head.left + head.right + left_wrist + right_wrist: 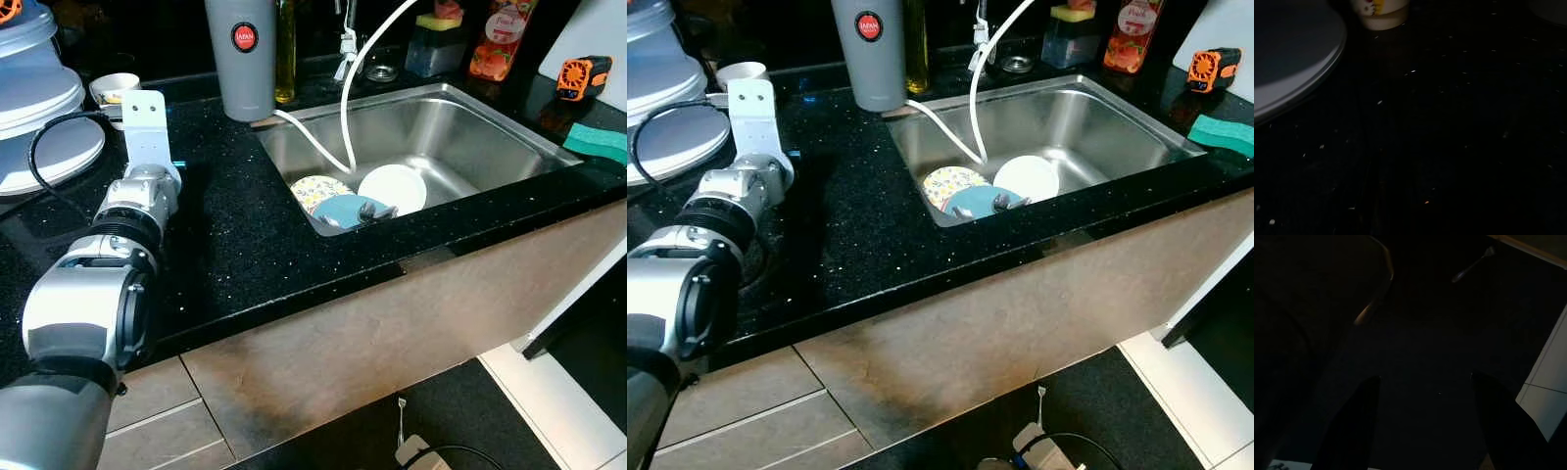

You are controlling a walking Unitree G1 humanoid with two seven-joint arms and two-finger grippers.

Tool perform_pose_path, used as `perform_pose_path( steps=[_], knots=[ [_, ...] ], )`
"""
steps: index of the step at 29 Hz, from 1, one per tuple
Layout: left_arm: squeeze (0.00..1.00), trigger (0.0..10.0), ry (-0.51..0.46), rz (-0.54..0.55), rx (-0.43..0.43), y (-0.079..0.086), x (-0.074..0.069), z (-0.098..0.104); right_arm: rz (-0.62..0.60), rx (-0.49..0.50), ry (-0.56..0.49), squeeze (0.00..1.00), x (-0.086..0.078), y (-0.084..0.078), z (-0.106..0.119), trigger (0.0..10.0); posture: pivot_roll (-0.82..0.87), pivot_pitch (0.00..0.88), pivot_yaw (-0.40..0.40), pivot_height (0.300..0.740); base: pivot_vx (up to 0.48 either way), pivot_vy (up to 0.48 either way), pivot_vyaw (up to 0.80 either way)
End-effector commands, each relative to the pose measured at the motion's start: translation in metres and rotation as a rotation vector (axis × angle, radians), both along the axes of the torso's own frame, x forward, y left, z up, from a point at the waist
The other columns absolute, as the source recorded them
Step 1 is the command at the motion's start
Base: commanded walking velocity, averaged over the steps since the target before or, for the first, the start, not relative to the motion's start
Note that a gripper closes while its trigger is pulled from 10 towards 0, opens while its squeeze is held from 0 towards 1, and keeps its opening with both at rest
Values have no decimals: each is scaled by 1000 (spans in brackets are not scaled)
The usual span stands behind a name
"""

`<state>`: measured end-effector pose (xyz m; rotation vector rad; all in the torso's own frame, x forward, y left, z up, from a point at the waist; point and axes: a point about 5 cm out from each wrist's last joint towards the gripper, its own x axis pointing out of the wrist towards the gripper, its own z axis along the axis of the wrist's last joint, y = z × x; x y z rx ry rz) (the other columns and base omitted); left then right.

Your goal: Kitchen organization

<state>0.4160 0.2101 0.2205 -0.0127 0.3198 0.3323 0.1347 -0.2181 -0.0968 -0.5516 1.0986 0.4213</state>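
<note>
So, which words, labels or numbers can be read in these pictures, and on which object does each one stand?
"JAPAN": on the round red badge of the tall grey plastic container behind the sink; the smaller line under it is too small to read.
"Fruit", doubtful: on the label of the orange bottle at the back; the rest is blurred.
Orange and black device: no readable text.
Small cream cup: a printed picture, no legible words.

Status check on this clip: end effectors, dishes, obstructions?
Left arm over counter; right end effector open, idle. Dishes in sink, untouched. White hose trails over them.
</note>
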Motion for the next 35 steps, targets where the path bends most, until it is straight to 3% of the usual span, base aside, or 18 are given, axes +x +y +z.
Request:
perform_pose_path(
  steps=[1,5,20,24,26,30,35],
  knots=[
    [0,10000,-16,17,-24,0,1,7,-23,44,6,0,-2,3,-1,10000,-69,48,27,740,0,0,0],
    [0,10000,-36,28,-42,-1,2,12,-28,86,12,0,-2,5,-1,10000,-60,37,22,740,0,0,342],
    [0,10000,-36,-36,-35,-6,3,11,-35,75,12,0,-1,3,0,10000,-52,32,13,740,0,0,747],
    [0,10000,-48,-77,-37,-11,4,12,-36,60,0,0,-1,1,0,10000,-53,36,11,740,0,0,0],
    [0,10000,-90,-202,-27,-24,7,18,-36,59,3,0,-1,1,0,10000,-55,39,10,740,0,0,0],
    [0,10000,-121,-276,17,-34,9,21,-34,60,2,0,-1,1,0,10000,-58,46,10,740,0,0,0],
    [0,10000,-141,-301,33,-39,10,22,-34,61,1,0,-2,0,0,10000,-60,50,12,740,0,0,0]
  ],
)
